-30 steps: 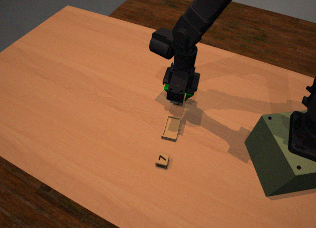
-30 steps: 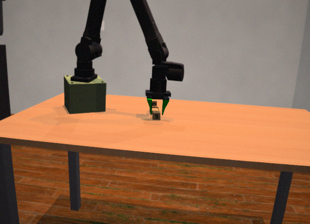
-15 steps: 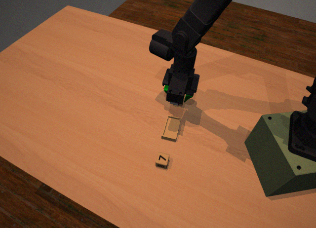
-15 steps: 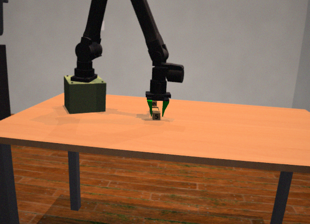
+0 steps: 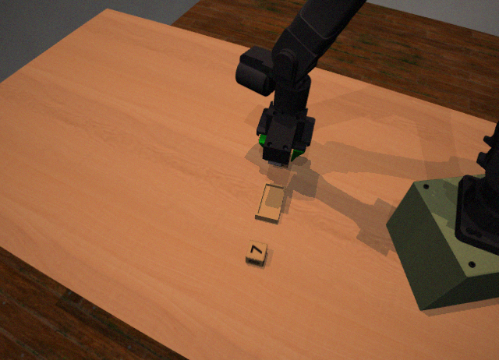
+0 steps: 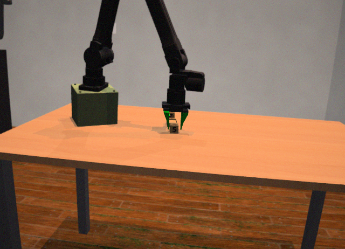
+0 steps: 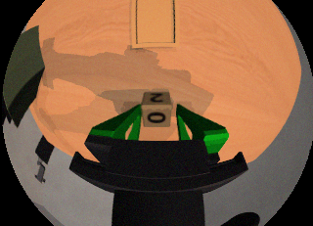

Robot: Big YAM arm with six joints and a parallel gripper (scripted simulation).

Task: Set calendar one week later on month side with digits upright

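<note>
My gripper (image 6: 174, 127) (image 7: 158, 108) is open and points down, its green fingers on either side of a wooden cube (image 6: 173, 130) (image 7: 156, 121). The cube stands on the table and carries a sideways 0 on top, a sideways 2 on the side toward the tray, and an upright 5 facing the exterior camera. A small gap shows beside the right finger there. In the top view the wrist hides this cube. The tray (image 5: 267, 219) (image 7: 156, 45) lies empty on the table. A second cube (image 5: 260, 247) (image 6: 171, 115) lies beyond it, 7 on top, dark lettering on its front side.
The arm's green base block (image 5: 411, 243) (image 6: 94, 110) stands to the right of the tray in the top view, and to the left in the exterior view. The tray lies between the two cubes.
</note>
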